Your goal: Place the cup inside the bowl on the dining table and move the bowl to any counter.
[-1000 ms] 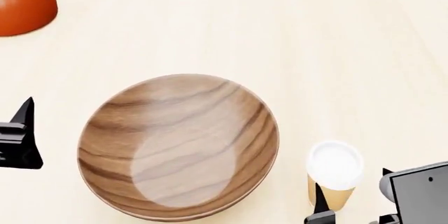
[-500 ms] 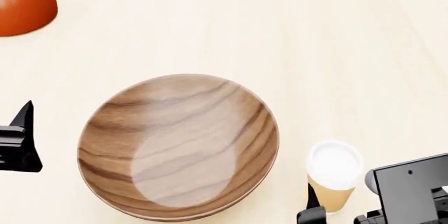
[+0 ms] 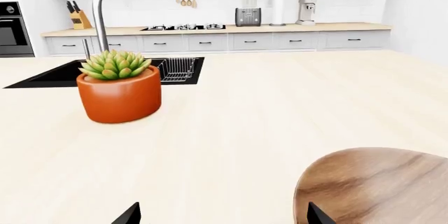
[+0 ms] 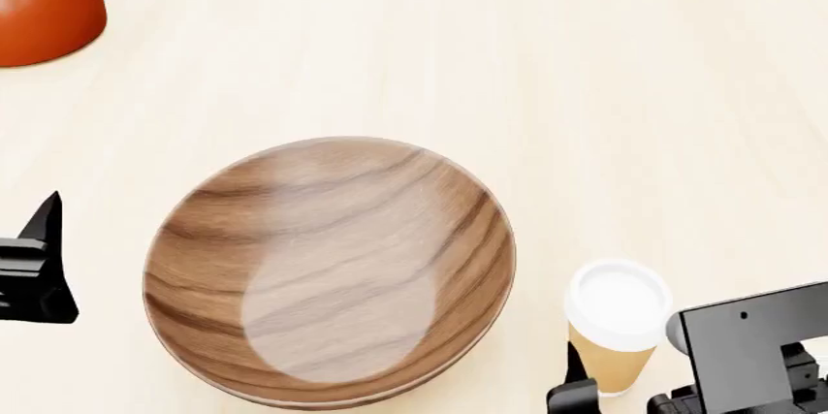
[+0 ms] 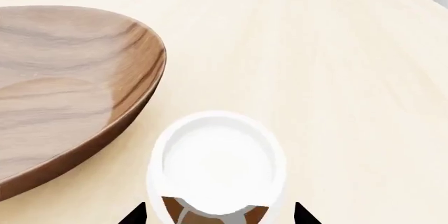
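Right claw (image 5: pixel 218 214) spread wide, tips either side of the cup (image 5: pixel 217 167) near its base, not pressed against it. Cup upright on the table (image 4: pixel 621 94), white lid on, outside the bowl (image 4: pixel 329 271) and just beside the bowl's rim. Bowl empty, flat on the table. Left claw (image 3: pixel 218 214) also spread, gripping nothing, low over bare table on the bowl's other side, one tip in front of the bowl's rim in the left wrist view. Well apart from the bowl, an orange pot (image 3: pixel 119 94) with a green succulent. Past the pot, a black sink (image 3: pixel 63 73) set into the table.
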